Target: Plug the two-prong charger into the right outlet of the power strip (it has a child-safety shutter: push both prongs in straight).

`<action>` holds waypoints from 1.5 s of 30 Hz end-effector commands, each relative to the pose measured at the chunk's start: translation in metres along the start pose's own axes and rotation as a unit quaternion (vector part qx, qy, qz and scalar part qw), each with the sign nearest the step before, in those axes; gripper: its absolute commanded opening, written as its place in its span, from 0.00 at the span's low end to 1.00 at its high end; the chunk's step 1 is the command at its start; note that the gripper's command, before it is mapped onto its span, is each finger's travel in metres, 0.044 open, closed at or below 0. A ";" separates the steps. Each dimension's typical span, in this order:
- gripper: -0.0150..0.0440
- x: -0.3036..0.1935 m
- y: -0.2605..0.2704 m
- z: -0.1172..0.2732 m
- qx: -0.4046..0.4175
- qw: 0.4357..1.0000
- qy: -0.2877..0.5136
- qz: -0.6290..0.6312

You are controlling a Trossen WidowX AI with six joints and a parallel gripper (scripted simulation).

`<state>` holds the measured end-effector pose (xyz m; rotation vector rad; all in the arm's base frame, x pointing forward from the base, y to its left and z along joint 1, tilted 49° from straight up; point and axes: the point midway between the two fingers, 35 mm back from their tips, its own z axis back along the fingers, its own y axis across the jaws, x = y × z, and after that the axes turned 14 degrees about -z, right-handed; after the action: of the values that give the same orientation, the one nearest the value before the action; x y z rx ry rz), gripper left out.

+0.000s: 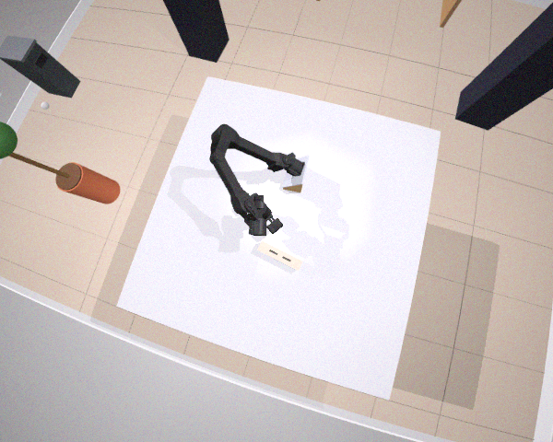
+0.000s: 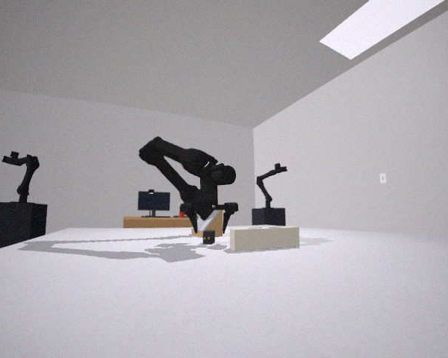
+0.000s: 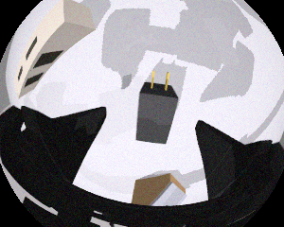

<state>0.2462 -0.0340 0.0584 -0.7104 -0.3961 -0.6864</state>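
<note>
The dark charger [image 2: 208, 238] [image 3: 156, 118] lies on the white table, its two gold prongs pointing toward the top of the wrist view and toward the exterior camera. It is hidden under the arm in the top view. My gripper [image 2: 210, 232] [image 3: 152, 117] is open and empty, pointing down just above the charger, with one finger on each side and a gap to each. The cream power strip [image 1: 291, 264] [image 2: 264, 239] [image 3: 78, 29] lies beside the charger, at the upper left of the wrist view. Its two dark outlets face the arm base.
The wedge-shaped wooden arm base [image 1: 293, 189] [image 2: 218, 225] [image 3: 151, 186] stands behind the charger, at the bottom of the wrist view. The arm's dark links [image 1: 252, 153] [image 2: 174, 180] reach from it over the white table [image 1: 314, 323] [image 2: 216, 300].
</note>
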 end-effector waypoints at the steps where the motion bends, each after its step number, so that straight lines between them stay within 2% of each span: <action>1: 1.00 0.000 -0.001 -0.009 -0.003 1.000 0.000 0.004; 15: 1.00 0.001 -0.002 -0.025 -0.005 1.000 -0.002 0.003; 28: 0.42 0.002 -0.001 -0.022 -0.002 1.000 -0.001 0.000; 33: 0.37 0.002 -0.001 -0.022 -0.002 1.000 -0.001 0.000; 36: 0.25 0.001 -0.001 -0.019 -0.002 1.000 -0.001 0.000; 45: 0.25 -0.002 0.000 0.013 -0.002 1.000 0.001 0.002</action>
<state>0.2446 -0.0349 0.0568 -0.7220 -0.3849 -0.6808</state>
